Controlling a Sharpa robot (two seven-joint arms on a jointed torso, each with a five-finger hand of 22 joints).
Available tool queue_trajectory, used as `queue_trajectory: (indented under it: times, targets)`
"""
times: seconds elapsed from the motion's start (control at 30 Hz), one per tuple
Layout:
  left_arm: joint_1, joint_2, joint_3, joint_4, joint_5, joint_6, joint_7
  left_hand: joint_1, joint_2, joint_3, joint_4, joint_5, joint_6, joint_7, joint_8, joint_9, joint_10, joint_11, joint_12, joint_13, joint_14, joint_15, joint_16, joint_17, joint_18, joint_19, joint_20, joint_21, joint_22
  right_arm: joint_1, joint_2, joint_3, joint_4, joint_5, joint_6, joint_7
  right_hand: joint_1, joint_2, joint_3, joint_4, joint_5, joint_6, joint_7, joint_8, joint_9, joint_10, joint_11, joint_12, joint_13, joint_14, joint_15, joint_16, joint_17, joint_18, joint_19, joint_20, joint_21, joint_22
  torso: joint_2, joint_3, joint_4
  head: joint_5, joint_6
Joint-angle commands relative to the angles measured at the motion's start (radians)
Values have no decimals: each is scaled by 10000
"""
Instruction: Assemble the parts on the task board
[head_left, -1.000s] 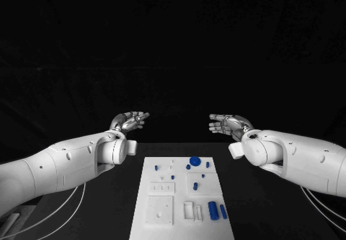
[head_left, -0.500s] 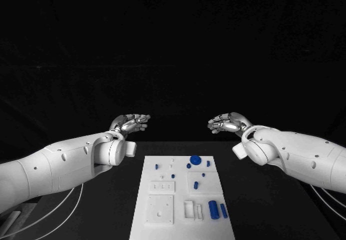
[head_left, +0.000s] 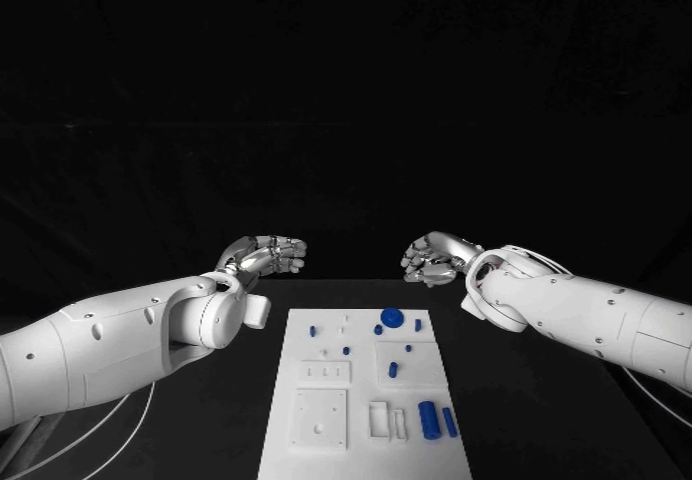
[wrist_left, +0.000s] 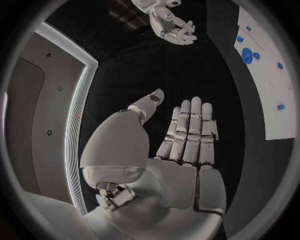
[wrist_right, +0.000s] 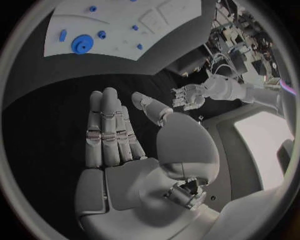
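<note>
Both hands are up off the table, past the far end of the board, and neither touches anything.

Left hand (head_left: 265, 256): at about 10 o'clock from the board, holding nothing. In the left wrist view its fingers (wrist_left: 189, 131) lie straight and side by side, with the thumb set apart, so it is loosely spread, not clenched.

Right hand (head_left: 436, 259): at about 1 o'clock from the board, also holding nothing. In the right wrist view its fingers (wrist_right: 107, 130) are straight and together and the thumb is clear of them. From the head view both hands look slightly cupped, palms turned toward each other, with a clear gap between them.

Task board (head_left: 326, 440): a white plate at the centre of the black table (head_left: 534, 420), long axis running 6 to 12 o'clock.

Blue parts are on the board:
- round disc (head_left: 391, 317) near the far end, toward 1 o'clock
- short peg (head_left: 392, 370) mid-board
- fat cylinder (head_left: 427, 420) at the near right, around 5 o'clock
- thinner rod (head_left: 449, 422) just beside the cylinder

A few smaller blue bits sit around the disc, too small to tell apart.
</note>
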Motion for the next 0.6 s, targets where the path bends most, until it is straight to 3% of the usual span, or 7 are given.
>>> queue_trajectory:
  times: [0.03, 0.17, 0.3, 0.37, 0.6]
  targets:
    - [72, -129, 21, 359, -57, 553, 305, -19, 92, 58, -201, 45, 80, -6, -70, -53, 87, 1, -74, -39, 117, -12, -66, 29, 134, 116, -11, 51, 190, -2, 63, 17, 29, -2807, 211, -219, 413, -197, -269, -183, 285, 276, -63, -176, -80, 326, -167, -276, 54, 1075, -350, 3184, 2152, 288, 2312, -1106, 2182, 511, 239, -15, 89, -86, 71]
    - [127, -423, 95, 972, -60, 600, 388, 14, 67, 166, -569, 51, 112, 0, -124, -122, 114, -3, -185, -92, 164, -29, -113, 58, 151, 232, -38, 103, 194, -3, 195, 19, -8, -3554, 228, -390, 494, -267, -343, -182, 275, 259, -91, -250, -97, 280, -116, -423, 20, 907, -299, 3747, 2379, 288, 2342, -1169, 2831, 513, 451, -31, 190, -150, 152]
    - [260, -677, 187, 1514, -174, 593, 448, -21, 31, 268, -900, 49, 143, -12, -165, -180, 120, -5, -305, -123, 106, 2, -228, 62, 129, 192, -14, 75, 183, -7, 324, 19, -26, -4091, 231, -563, 520, -315, -386, -182, 281, 231, -119, -288, -103, 209, -82, -482, -17, 866, -267, 3930, 2380, 288, 2346, -1225, 3109, 504, 674, -43, 236, -182, 210]
    - [345, -756, 199, 1703, -223, 635, 451, -37, 20, 311, -1001, 60, 151, -31, -177, -199, 109, -13, -356, -130, 53, 14, -290, 57, 118, 162, 1, 56, 180, -19, 414, 19, -67, -4356, 262, -629, 520, -336, -395, -179, 283, 229, -143, -296, -101, 179, -70, -492, -36, 846, -254, 3989, 2368, 288, 2319, -1229, 3192, 500, 823, -53, 280, -218, 268]
    - [454, -846, 225, 2028, -336, 716, 446, -61, 27, 372, -1096, 82, 156, -42, -194, -222, 110, -18, -408, -132, 7, 25, -355, 56, 106, 132, 12, 34, 177, -186, 648, 20, -117, -5382, 189, -1322, 540, -434, -350, -164, 204, 257, -139, -309, -96, 187, -59, -474, -70, 802, -240, 4127, 2295, 288, 2232, -1194, 3396, 487, 1091, -51, 361, -263, 274]
